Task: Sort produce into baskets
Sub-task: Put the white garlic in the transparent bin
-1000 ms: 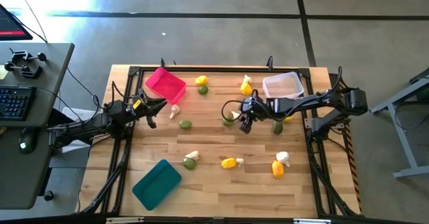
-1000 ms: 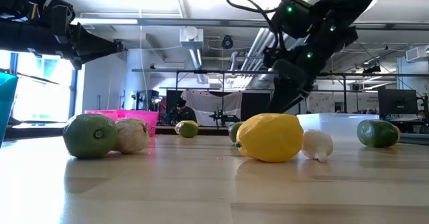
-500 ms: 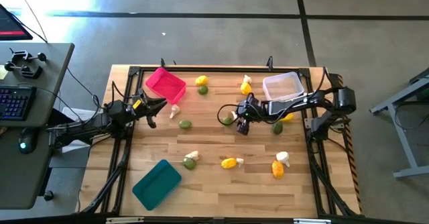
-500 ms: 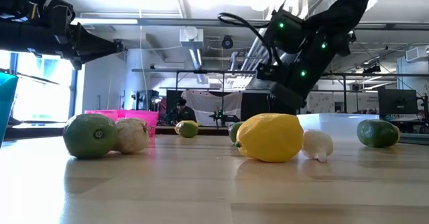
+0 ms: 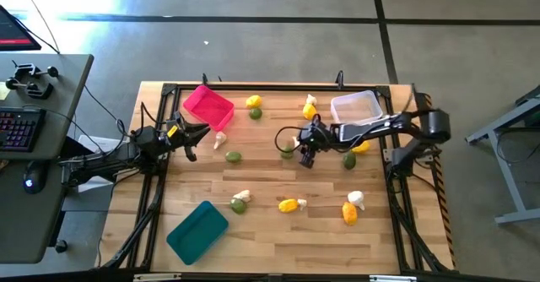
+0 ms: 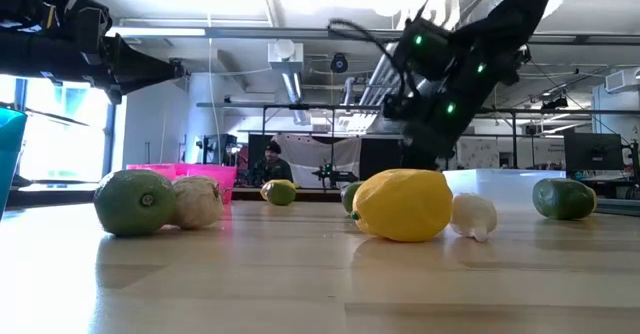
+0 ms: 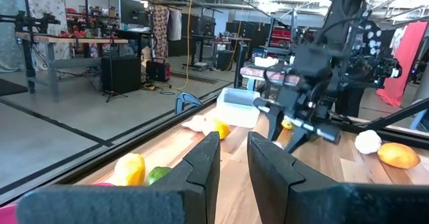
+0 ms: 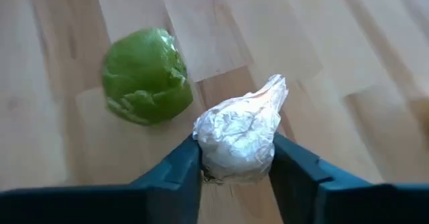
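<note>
Wooden slat table [image 5: 270,231], workshop room behind. Right gripper [image 8: 234,167] mid-table, jaws clamped on a white garlic bulb [image 8: 238,138] beside a green lime [image 8: 144,76]. Left gripper [image 7: 233,158] near pink basket [image 5: 207,105], fingers narrowly apart. Remaining produce scattered.

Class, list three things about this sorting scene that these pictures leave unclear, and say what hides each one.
1. High view: the garlic bulb in the right tool is hidden under the arm.
2. Low view: the teal basket is cut off by the picture's edge.
3. Low view: the pink basket sits partly behind the lime, so its contents are unseen.
</note>
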Controlling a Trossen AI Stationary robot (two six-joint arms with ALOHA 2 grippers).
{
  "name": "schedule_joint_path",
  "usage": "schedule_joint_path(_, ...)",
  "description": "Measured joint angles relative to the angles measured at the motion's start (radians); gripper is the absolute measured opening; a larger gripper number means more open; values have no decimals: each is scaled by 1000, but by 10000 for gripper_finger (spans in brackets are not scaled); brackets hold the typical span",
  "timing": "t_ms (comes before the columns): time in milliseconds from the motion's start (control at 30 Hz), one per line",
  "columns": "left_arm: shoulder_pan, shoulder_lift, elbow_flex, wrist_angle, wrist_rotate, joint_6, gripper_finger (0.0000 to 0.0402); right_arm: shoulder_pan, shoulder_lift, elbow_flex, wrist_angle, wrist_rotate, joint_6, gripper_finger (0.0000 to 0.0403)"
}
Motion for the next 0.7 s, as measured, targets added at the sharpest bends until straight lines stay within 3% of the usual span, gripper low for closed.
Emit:
schedule_joint_path(200, 0, 0, 0, 0, 0, 0, 62, -53, -225, 0, -191, 23, 67, 93)
schedule_joint_path(367, 0, 0, 0, 0, 0, 0, 62, -210, -397, 0, -421, 111, 136, 97)
schedule_joint_path(533, 0, 0, 0, 0, 0, 0, 62, -415, -436, 0, -498, 105, 112, 98)
schedule_joint_path(700, 0, 0, 0, 0, 0, 0, 62, -583, -383, 0, -486, 14, 59, 98)
